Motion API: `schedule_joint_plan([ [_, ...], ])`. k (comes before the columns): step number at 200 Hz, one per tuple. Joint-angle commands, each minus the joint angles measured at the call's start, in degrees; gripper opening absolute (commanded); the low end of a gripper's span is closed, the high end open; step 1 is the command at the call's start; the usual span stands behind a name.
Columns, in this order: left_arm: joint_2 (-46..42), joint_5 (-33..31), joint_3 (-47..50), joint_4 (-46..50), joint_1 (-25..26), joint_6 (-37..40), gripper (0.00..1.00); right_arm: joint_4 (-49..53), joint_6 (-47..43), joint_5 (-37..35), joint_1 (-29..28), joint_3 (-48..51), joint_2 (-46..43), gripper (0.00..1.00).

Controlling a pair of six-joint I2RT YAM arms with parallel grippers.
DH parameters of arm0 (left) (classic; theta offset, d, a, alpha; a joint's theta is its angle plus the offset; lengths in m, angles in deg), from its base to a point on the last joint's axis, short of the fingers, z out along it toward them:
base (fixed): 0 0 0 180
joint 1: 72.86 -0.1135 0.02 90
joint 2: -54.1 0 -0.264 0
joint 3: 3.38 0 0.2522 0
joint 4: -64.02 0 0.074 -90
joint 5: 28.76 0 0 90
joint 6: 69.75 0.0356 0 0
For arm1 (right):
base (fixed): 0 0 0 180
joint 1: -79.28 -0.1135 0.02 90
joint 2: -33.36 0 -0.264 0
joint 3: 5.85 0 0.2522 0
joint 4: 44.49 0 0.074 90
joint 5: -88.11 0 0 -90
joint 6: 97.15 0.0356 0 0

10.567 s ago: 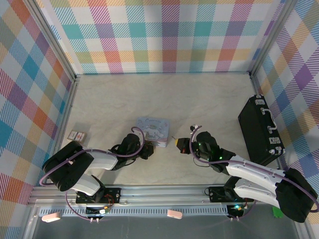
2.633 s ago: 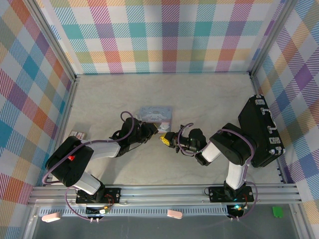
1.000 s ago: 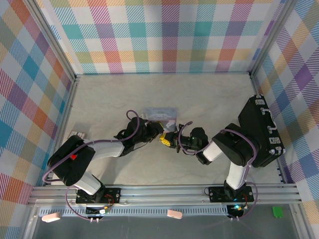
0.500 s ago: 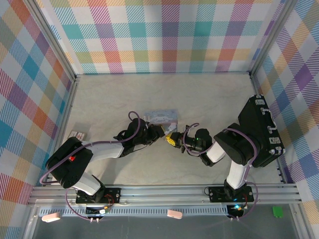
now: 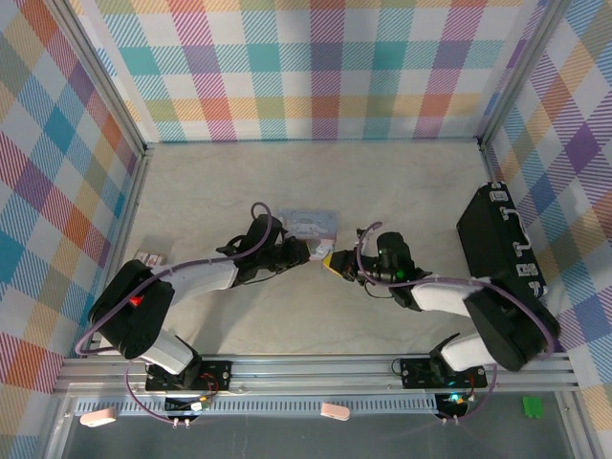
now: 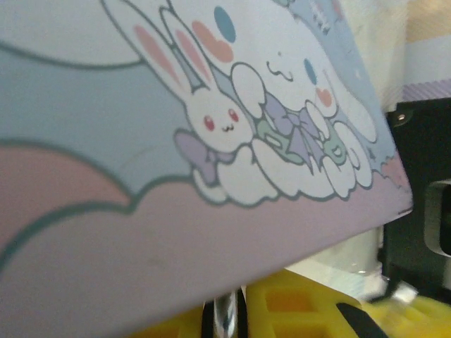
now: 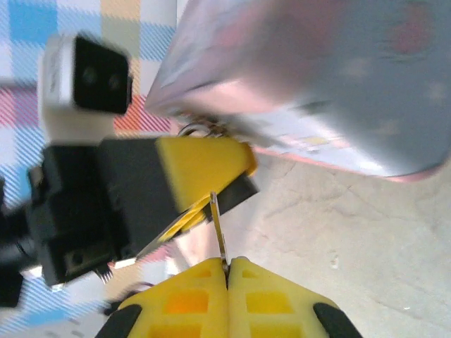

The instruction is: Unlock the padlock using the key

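Pale marbled tabletop [image 5: 382, 182] lay between plaid walls, with a black case [image 5: 500, 251] at its 3 o'clock side. Near the centre the left gripper [image 5: 304, 251] and right gripper [image 5: 333, 260] met tip to tip, just at 6 o'clock of the puppy tin [image 5: 314, 222]. The right fingers were pressed together on the key [image 7: 218, 229], its blade pointing to 9 o'clock. A silvery loop, seemingly the padlock [image 7: 202, 131], sat at the tin's edge by the left fingertip. The left pincer was slightly apart.
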Motion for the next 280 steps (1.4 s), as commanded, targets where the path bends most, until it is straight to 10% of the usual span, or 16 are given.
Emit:
schedule_joint_plan([
  [1, 3.3, -1.1, -2.3, 7.3, -0.4, 6.8, 0.03, 22.9, -23.8, -2.3, -2.8, -3.7, -6.0, 0.00],
  [65, 7.8, -5.0, -2.3, 10.9, 1.9, 12.2, 0.08, 30.1, -38.9, -2.4, -5.4, -4.8, -12.4, 0.00],
  [107, 5.3, -5.4, 1.6, 9.9, 2.2, 13.2, 0.32, 34.2, -44.6, -1.6, -6.8, -6.7, -14.2, 0.00],
  [170, -21.9, -6.8, 16.1, 7.0, 2.7, 18.7, 0.48, 38.7, -49.0, -0.8, -7.5, -10.7, -12.5, 0.00],
  [223, -41.8, 5.4, 20.6, 0.0, 2.9, 25.9, 0.50, 35.0, -49.6, 1.1, -11.6, -13.6, -7.5, 0.00],
  [280, -37.2, 16.0, 17.2, -2.6, 3.0, 28.6, 0.44, 33.1, -50.4, 3.8, -14.9, -15.5, -6.7, 0.00],
])
